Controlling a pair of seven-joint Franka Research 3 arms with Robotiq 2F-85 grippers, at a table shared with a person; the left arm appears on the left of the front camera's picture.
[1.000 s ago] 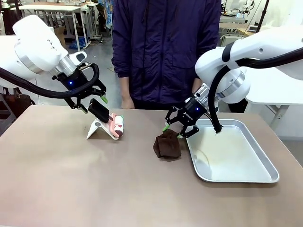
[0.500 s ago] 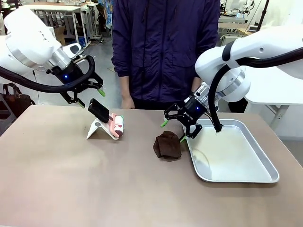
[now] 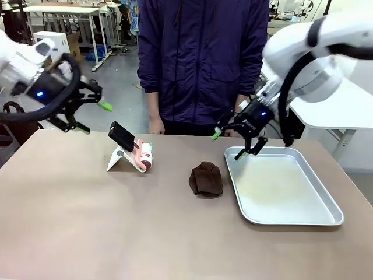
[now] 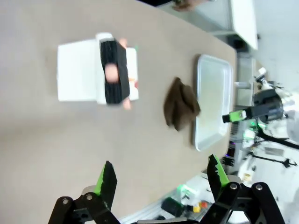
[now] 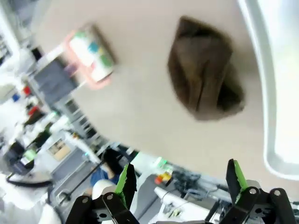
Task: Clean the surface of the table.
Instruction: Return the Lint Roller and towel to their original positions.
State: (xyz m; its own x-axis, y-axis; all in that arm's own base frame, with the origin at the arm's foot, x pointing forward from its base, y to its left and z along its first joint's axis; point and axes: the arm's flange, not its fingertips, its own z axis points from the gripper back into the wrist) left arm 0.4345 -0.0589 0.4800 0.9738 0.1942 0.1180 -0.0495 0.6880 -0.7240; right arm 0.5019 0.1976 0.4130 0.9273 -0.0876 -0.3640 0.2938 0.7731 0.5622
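Table (image 3: 116, 221): both end effectors (image 3: 85, 115) (image 3: 236, 143) raised higher; brown cloth (image 3: 206, 179) unmoved.

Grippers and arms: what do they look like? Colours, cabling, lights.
Both arms have glossy white shells with silver wrist rings and thick black cables looping outside. The left gripper and right gripper are black linkage-type two-finger units with bright green pads. A small blue light glows on each wrist.

Crumpled dark brown cloth (image 3: 206, 179) just left of a silver metal tray (image 3: 282, 186), apart from its rim. Farther left, black phone (image 3: 121, 136) tilted on a white stand (image 3: 120, 159), pink roll (image 3: 143, 155) touching. Behind, person in dark jacket (image 3: 203, 61).
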